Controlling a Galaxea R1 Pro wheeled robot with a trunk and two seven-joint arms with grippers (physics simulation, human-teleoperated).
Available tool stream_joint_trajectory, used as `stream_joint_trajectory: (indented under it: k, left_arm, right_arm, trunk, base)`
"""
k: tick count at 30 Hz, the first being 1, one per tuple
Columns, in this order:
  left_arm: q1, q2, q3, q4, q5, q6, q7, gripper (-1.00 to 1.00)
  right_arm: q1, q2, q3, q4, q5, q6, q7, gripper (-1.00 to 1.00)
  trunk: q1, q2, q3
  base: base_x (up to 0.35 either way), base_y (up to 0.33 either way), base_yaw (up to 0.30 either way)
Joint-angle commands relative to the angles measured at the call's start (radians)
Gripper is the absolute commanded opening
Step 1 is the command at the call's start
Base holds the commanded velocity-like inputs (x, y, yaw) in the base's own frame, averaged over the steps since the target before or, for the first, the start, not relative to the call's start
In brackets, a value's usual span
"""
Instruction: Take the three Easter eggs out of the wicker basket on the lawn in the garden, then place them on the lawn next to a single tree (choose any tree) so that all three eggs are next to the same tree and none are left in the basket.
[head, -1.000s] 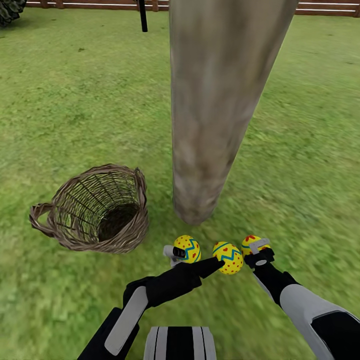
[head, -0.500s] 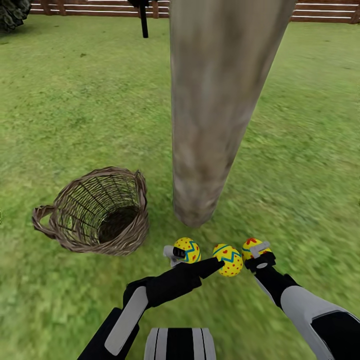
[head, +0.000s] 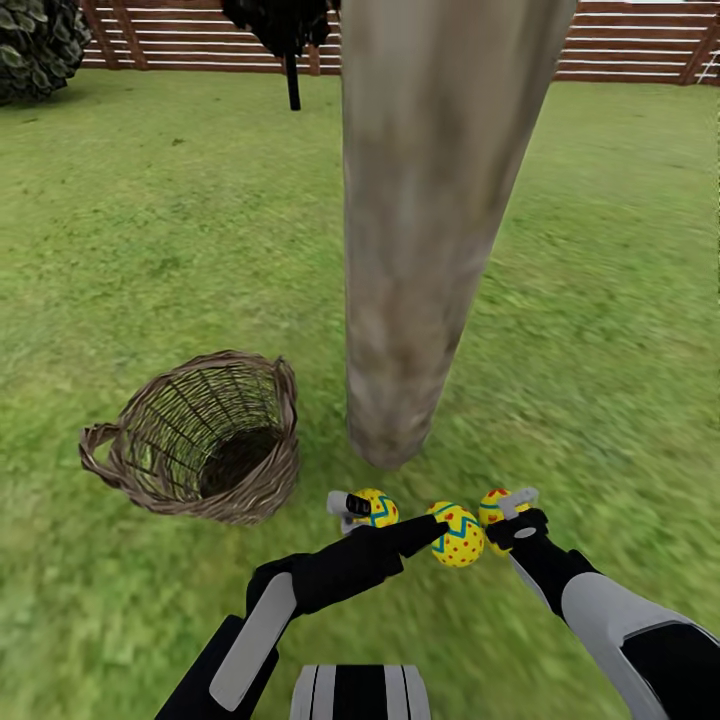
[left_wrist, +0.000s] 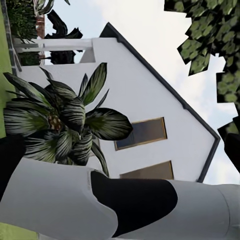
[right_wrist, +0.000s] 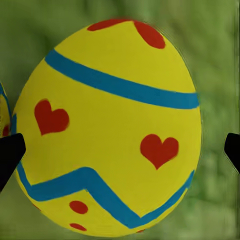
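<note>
Three yellow Easter eggs with blue zigzags lie in a row on the lawn (head: 600, 300) at the foot of the thick pale tree (head: 420, 250): left egg (head: 373, 508), middle egg (head: 458, 535), right egg (head: 494, 506). The wicker basket (head: 200, 440) stands left of the trunk; nothing shows inside it. My right gripper (head: 506, 512) is open around the right egg (right_wrist: 110, 135), with a gap at one dark fingertip (right_wrist: 233, 150). My left gripper (head: 425, 528) reaches over the left and middle eggs, open, its dark fingertips (left_wrist: 7, 160) wide apart with nothing between them.
A brown slat fence (head: 620, 40) closes the far side. A round bush (head: 35, 40) and a thin dark tree (head: 290, 40) stand at the back left. The left wrist view looks past my right arm (left_wrist: 75, 205) to a leafy plant (left_wrist: 65, 120) and a white house (left_wrist: 150, 100).
The head camera has tilted up, bringing more fence and the bush into view. Eggs and basket keep their places on the lawn; both arms have shifted slightly relative to them.
</note>
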Motion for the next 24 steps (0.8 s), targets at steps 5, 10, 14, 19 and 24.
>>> stream_joint_trajectory:
  k: [5, 10, 14, 19, 24]
  left_arm:
    - [-0.001, 0.0, 0.0, 0.002, 0.005, 0.006, -0.001, 1.0]
    - [0.0, 0.001, 0.003, 0.002, 0.003, 0.006, -0.001, 1.0]
    - [0.0, 0.007, 0.023, 0.0, 0.001, 0.008, 0.003, 1.0]
    - [-0.008, 0.011, 0.057, -0.01, 0.005, 0.023, 0.06, 1.0]
    - [-0.009, 0.019, 0.136, -0.013, 0.022, 0.028, 0.06, 1.0]
  right_arm:
    - [0.0, -0.001, 0.001, -0.004, 0.011, 0.008, -0.002, 1.0]
    - [0.0, -0.001, 0.002, -0.008, 0.013, 0.003, -0.004, 1.0]
    - [0.0, 0.0, 0.005, -0.065, 0.014, 0.007, -0.005, 1.0]
    - [0.0, 0.0, 0.005, -0.073, 0.014, 0.008, -0.005, 1.0]
    - [0.002, -0.002, 0.004, -0.071, 0.015, 0.01, -0.006, 1.0]
  trunk:
    - [-0.002, 0.001, 0.019]
    - [-0.005, 0.002, 0.038]
    - [-0.006, 0.003, 0.054]
    - [-0.009, 0.004, 0.073]
    - [-0.011, 0.005, 0.092]
  base:
    - [0.0, 0.0, 0.0]
    - [0.0, 0.0, 0.0]
    - [0.0, 0.0, 0.0]
    - [-0.075, 0.0, 0.0]
    - [-0.328, 0.0, 0.0]
